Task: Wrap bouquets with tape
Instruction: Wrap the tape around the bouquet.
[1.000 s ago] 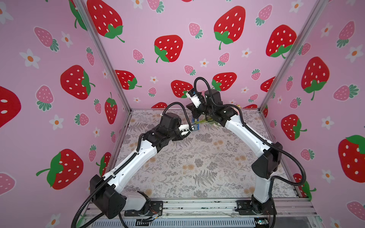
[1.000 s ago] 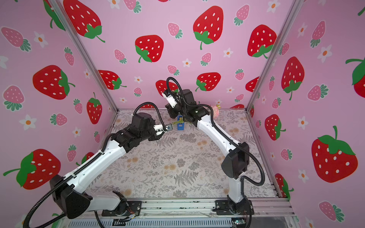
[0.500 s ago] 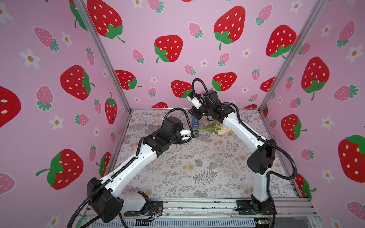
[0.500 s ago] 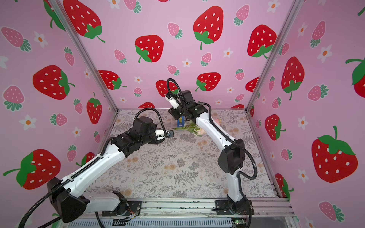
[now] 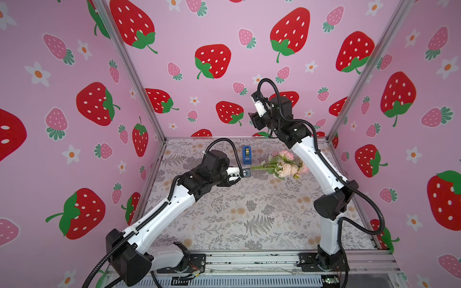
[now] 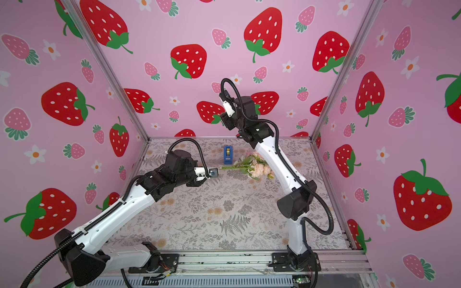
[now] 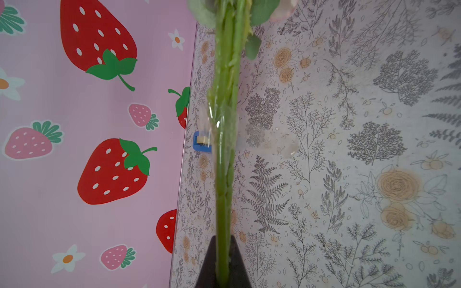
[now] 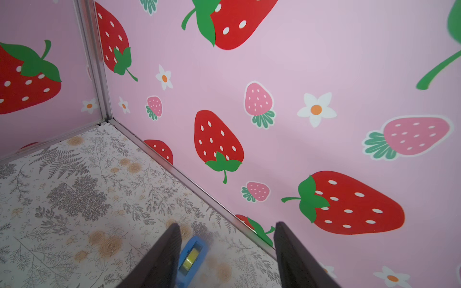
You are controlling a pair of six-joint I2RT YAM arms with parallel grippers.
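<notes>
L gripper (image 5: 246,172) clamped on bouquet (image 5: 283,165) stem ends. Bouquet approx level, blooms twd R arm; can't tell if blooms touch table (image 5: 224,212). Clear film (image 7: 219,117) round stems mid-length in L wrist view. Tape (image 5: 246,155) stands on table nr back wall, just behind stems. R gripper (image 8: 227,234) jaws apart, empty, raised above tape.

bright, even light — soft wrist-view blur

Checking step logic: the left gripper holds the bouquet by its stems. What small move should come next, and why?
Probably the right gripper comes down to the bouquet near its blooms: clear tape wraps its stems, and the open right gripper hangs empty above the tape dispenser.
</notes>
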